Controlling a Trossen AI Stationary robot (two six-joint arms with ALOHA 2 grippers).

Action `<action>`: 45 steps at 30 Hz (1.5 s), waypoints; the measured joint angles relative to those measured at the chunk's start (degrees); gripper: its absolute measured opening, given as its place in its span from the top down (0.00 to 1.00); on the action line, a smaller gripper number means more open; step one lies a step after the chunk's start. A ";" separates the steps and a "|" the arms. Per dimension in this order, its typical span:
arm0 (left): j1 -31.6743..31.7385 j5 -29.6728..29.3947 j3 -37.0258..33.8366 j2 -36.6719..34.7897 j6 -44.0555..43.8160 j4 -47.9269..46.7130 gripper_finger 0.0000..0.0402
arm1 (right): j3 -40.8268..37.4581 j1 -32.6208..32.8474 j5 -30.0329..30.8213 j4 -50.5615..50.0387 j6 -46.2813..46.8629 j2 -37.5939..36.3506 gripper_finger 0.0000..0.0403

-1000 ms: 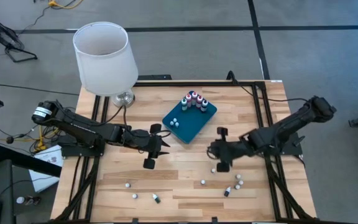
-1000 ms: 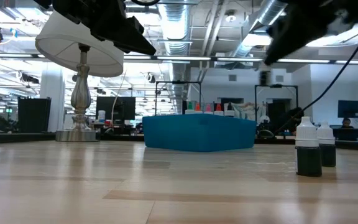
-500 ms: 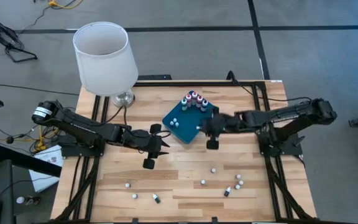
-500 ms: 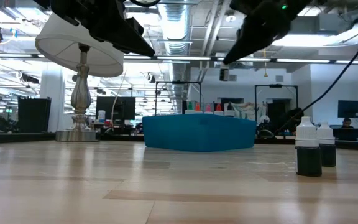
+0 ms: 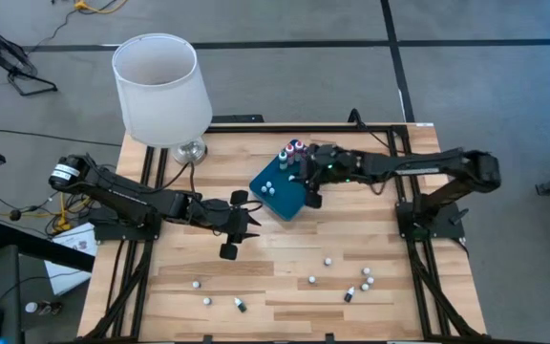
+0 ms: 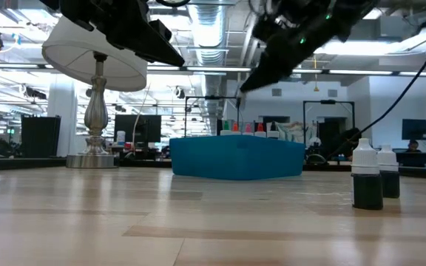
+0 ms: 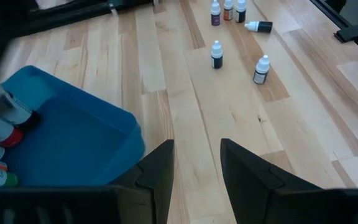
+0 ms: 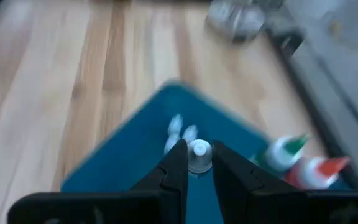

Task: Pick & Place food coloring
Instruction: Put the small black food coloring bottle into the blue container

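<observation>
From above, the right pincer is seen reaching over the teal tray on the tabletop, but only a small white cap shows at its fingertips there. The right wrist view supplies the rest: the two dark fingers are nearly closed on a small white-capped bottle, held above the tray, with two tiny bottles lying in the tray below and a green-topped and a red-topped bottle standing at the far corner.

The high view shows the loose food coloring bottles scattered along the near part of the tabletop, well apart from the tray, and the cluster standing in the tray's rear corner. The low view shows two of the loose bottles upright at the right, and coloured tops above the tray's far wall.

The left pincer is held over the tabletop just left of the tray. In the left wrist view its fingers are seen parted, with nothing between them. A lamp stands at the rear left corner.
</observation>
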 joint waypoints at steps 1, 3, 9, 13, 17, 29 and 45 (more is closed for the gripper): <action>0.00 -0.03 0.00 0.00 0.01 -0.02 0.69 | 0.07 -0.05 -0.15 2.19 -0.03 1.63 0.87; 0.00 -0.08 0.00 0.00 0.01 -0.23 0.69 | 0.19 -0.11 -0.13 3.64 0.17 3.85 0.87; 0.00 -0.11 0.00 0.00 -0.01 -0.08 0.69 | 0.17 -1.60 -0.06 10.16 3.47 10.10 0.87; 0.00 -0.12 0.00 0.00 -0.05 -0.09 0.69 | 0.81 -1.91 -0.03 11.54 5.89 13.51 0.87; 0.00 -0.20 0.00 0.00 -0.04 0.01 0.69 | 1.79 -2.29 -0.09 11.88 8.08 16.20 0.87; 0.00 -0.22 0.00 0.00 -0.05 -0.05 0.69 | 4.20 -2.94 0.57 12.62 10.55 21.24 0.87; 0.00 -0.22 0.00 0.00 -0.46 0.06 0.69 | 4.17 -2.52 0.57 14.49 13.61 25.50 0.87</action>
